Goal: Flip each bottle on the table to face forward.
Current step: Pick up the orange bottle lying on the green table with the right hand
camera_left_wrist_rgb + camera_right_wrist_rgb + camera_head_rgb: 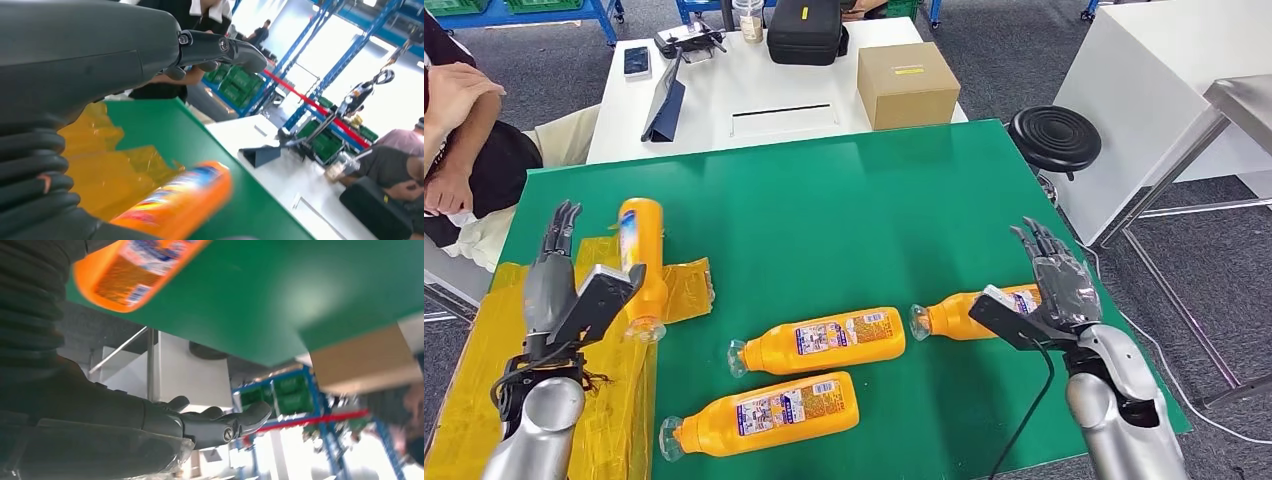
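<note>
Several orange bottles lie on the green table (844, 210). One bottle (642, 262) is in mid-air at the left above yellow film, beside my left hand (556, 275), which is open with straight fingers and holds nothing; that bottle (180, 202) shows close in the left wrist view. Two bottles lie in the middle, one (819, 341) above the other (764, 411), both with labels up. A fourth bottle (969, 314) lies at the right, partly hidden by my right hand (1049, 285), which hovers open just beside it. The right wrist view shows its end (132, 270) and straight fingers (220, 420).
Yellow film (614, 400) covers the table's left part. Behind stands a white table (754, 90) with a cardboard box (907, 84), a black bag (804, 30) and a tablet. A person (464, 140) sits at the far left. A black stool (1056, 137) stands at the right.
</note>
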### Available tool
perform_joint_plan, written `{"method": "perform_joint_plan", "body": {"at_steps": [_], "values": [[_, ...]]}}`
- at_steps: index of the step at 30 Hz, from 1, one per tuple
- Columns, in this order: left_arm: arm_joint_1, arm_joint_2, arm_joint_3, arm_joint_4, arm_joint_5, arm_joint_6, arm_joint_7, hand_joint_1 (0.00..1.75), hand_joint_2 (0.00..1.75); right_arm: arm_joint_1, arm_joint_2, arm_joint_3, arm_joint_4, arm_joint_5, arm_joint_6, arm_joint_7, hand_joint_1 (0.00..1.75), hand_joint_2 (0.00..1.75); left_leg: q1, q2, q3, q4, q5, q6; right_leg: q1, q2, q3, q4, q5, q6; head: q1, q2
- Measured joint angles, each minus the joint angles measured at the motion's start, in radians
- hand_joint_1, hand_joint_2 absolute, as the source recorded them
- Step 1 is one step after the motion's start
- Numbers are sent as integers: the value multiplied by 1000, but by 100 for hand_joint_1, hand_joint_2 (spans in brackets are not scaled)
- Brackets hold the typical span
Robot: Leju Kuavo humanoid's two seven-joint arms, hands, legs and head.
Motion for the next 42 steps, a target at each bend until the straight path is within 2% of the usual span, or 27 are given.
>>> {"method": "perform_joint_plan", "body": {"at_steps": [5, 9, 17, 22, 25, 28, 31, 35, 39, 42], "values": [[-15, -4, -9, 38, 29, 5, 1, 0, 175, 50, -181, -6, 27, -128, 170, -33, 0, 175, 0, 0, 0, 0, 0, 0, -1, 0, -1, 0, 0, 0, 0, 0], [-24, -6, -13, 72, 48, 16, -6, 0, 175, 90, -303, -27, 56, -189, 242, -36, 0, 175, 0, 1, -1, 0, 0, 0, -1, 1, -1, 0, 0, 0, 0, 0], [-54, -13, -19, 163, 76, 37, -28, 0, 175, 169, -460, -68, 110, -258, 365, -17, 0, 175, 0, 2, -1, 0, 0, 1, 0, 1, -1, 0, 0, 0, -1, 0], [-65, -15, -22, 205, 84, 46, -38, 0, 175, 175, -515, -78, 150, -262, 379, -15, 0, 175, 0, 3, -1, 0, 0, 1, 0, 2, -2, 0, 0, 0, 0, 0], [-68, -16, -22, 223, 85, 47, -42, 0, 175, 151, -522, -71, 186, -222, 326, -14, 0, 175, 0, 3, -1, 0, 0, 1, 0, 2, -1, 0, 0, 0, 0, 0], [-68, -20, -25, 240, 83, 52, -48, 0, 175, 90, -495, -45, 245, -114, 136, -20, 0, 175, 0, 5, 0, 0, 0, 1, 1, 4, -1, 0, 1, 0, 0, 0], [-62, -25, -29, 252, 77, 61, -50, 0, 175, 35, -435, -6, 284, 3, -52, -10, 0, 175, 0, 6, 0, 0, 0, 1, 1, 5, -1, 0, 1, 0, 0, 0], [-54, -29, -29, 263, 69, 67, -52, 0, 175, -7, -373, 28, 308, 70, -137, 15, 0, 175, 1, 3, -1, 0, 0, 1, 1, 4, -1, 0, 1, 0, 0, 0], [-48, -37, -29, 270, 50, 64, -51, 0, 175, -86, -288, 40, 335, 186, -274, 54, 0, 175, 1, 7, 0, 0, 0, 0, 1, 7, -2, 0, 1, 0, 0, 0], [-48, -46, -29, 277, 42, 59, -48, 0, 175, -144, -226, 54, 364, 206, -278, 50, 0, 175, 1, 6, 0, 0, 0, 0, 1, 7, -2, 0, 1, 0, 0, 0]]}}
